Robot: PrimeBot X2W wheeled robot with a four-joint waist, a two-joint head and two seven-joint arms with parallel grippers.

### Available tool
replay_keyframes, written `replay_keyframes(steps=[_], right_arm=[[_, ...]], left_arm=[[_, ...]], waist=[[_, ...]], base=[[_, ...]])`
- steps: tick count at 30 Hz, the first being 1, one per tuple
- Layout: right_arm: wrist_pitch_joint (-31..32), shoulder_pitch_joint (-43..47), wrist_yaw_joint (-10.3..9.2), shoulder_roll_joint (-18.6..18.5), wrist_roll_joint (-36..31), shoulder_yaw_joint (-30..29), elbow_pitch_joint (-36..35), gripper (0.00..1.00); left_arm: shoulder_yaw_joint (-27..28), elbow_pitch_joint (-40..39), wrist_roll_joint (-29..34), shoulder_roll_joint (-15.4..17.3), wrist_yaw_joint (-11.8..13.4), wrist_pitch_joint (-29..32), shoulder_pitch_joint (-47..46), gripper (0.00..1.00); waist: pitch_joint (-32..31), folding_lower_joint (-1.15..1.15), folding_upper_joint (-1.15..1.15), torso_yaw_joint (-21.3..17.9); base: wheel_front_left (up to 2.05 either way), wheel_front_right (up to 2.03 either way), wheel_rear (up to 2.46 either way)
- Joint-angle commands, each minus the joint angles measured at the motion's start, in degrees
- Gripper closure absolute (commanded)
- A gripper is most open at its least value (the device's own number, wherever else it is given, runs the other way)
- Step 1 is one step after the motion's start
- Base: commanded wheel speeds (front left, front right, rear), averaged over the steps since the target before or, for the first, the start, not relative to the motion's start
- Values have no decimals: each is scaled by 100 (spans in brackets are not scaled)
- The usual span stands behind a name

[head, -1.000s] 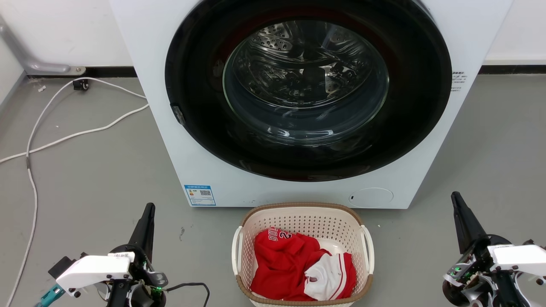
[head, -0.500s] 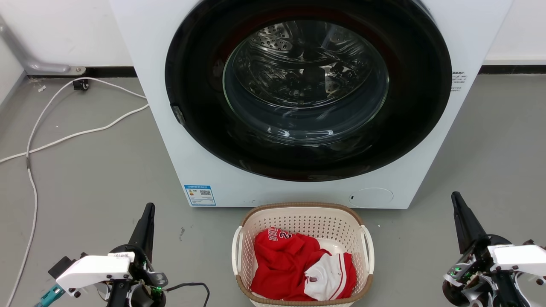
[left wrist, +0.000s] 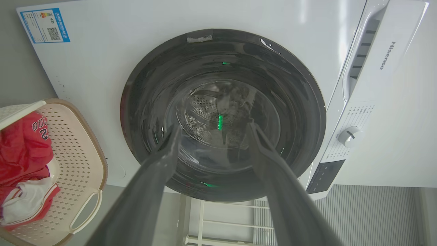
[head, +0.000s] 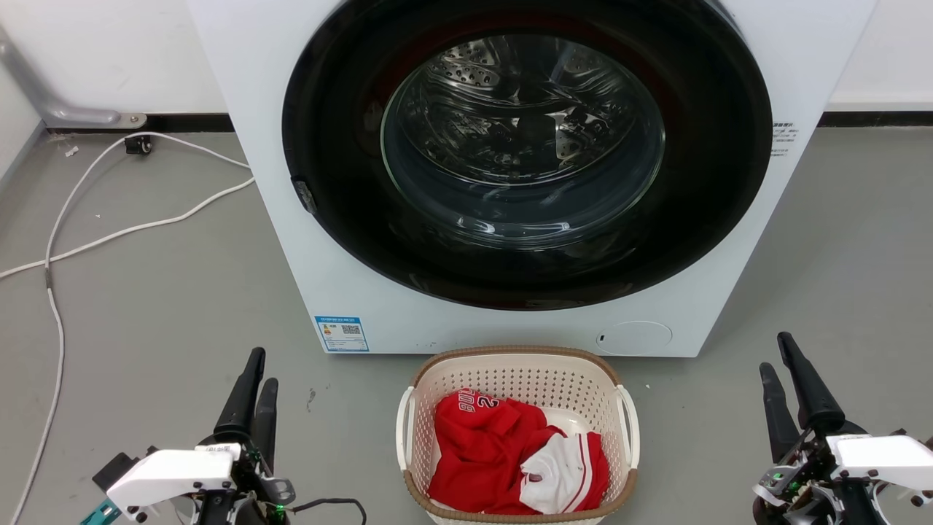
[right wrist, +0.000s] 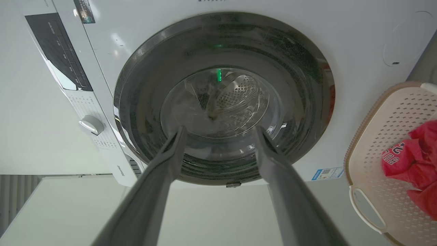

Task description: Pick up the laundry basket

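The laundry basket (head: 510,378), cream-white with a brown rim and white side handles, stands on the floor in front of the washer, low in the middle of the head view. It holds a red and white jersey (head: 485,445). My left gripper (head: 264,368) is open, well to the basket's left, fingers pointing toward the washer. On the far side, my right gripper (head: 774,352) is open too, well off the basket's right. Both hold nothing. The left wrist view shows the open left gripper (left wrist: 214,125) with the basket (left wrist: 75,150) at its left edge; the right gripper (right wrist: 219,129) sees the basket (right wrist: 375,136) at right.
A white front-loading washer (head: 306,292) with a closed round glass door (head: 521,146) stands right behind the basket. White cables (head: 109,233) trail over the grey floor at the left. A grey pipe (head: 51,109) runs along the wall at the far left.
Both grippers have gone from shut to open, each now showing two spread fingers. The two arms have shifted slightly. The basket has not moved.
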Motion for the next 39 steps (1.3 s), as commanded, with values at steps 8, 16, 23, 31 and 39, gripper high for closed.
replay_keyframes(steps=[8,16,23,31,39], right_arm=[[-269,-4,0,-3,-561,58,-355,0],[-465,50,0,0,-2000,94,-623,0],[-626,95,0,3,-3197,122,-814,0],[-773,140,0,6,-4264,186,-941,0],[-906,187,0,9,-5156,205,-1040,0]], left_arm=[[-236,-386,408,32,-4,-283,-120,0],[-323,-632,1464,29,-5,-480,-170,0],[-430,-809,2605,29,-6,-639,-183,0],[-516,-883,3644,21,9,-786,-173,0],[-721,-911,4680,60,159,-941,-172,0]], waist=[[0,0,0,5],[14,0,0,8],[24,0,0,8],[32,0,0,9],[43,0,0,10]], base=[[0,0,0],[0,0,0],[0,0,0],[0,0,0],[0,0,0]])
